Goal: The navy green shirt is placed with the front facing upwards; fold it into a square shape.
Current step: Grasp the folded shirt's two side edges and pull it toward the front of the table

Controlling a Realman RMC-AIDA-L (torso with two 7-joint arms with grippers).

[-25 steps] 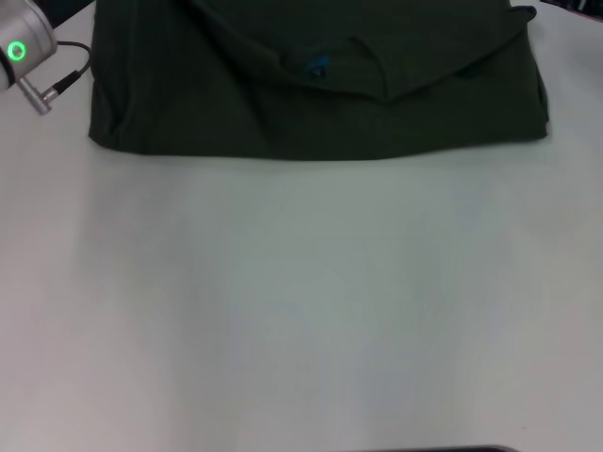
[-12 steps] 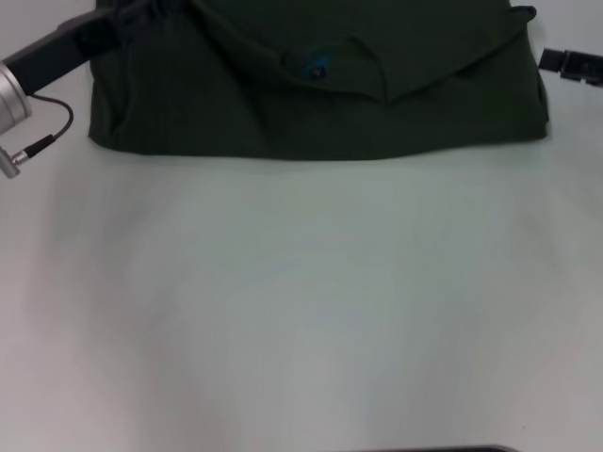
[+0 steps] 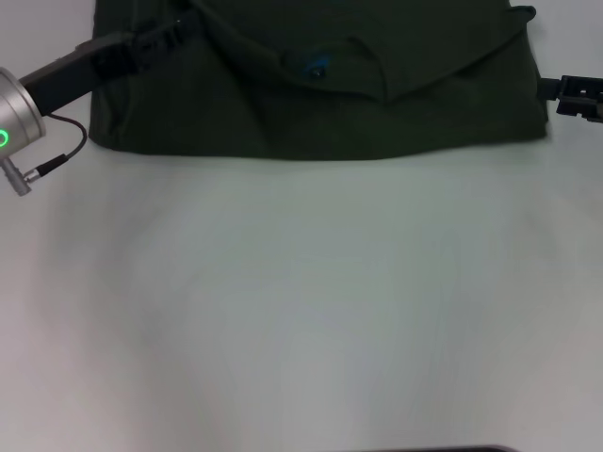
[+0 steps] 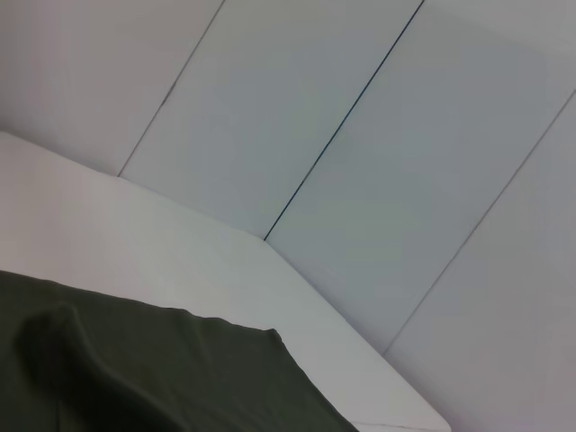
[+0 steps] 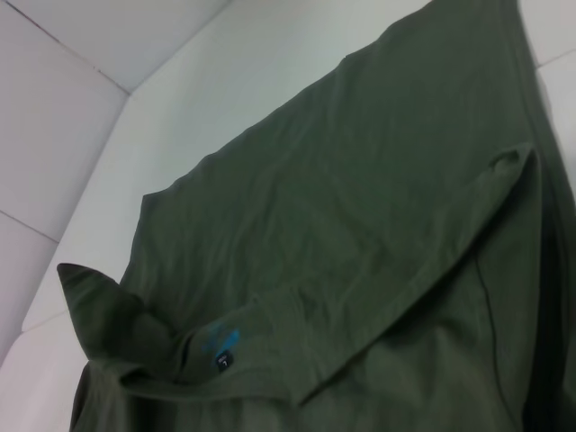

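At the far side of the white table [image 3: 301, 301] lies the dark olive-green cotton shirt [image 3: 320, 104], partly folded. Left gripper [image 3: 174, 28] rests over its left edge, right gripper [image 3: 565, 92] just beside its right edge, probably for the next fold; whether their fingers are open, I cannot tell.

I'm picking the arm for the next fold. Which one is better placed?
Right, probably. The left gripper is already over the shirt near its left edge, but too high to take hold of cloth. The right gripper sits just off the shirt's right edge, above bare table.
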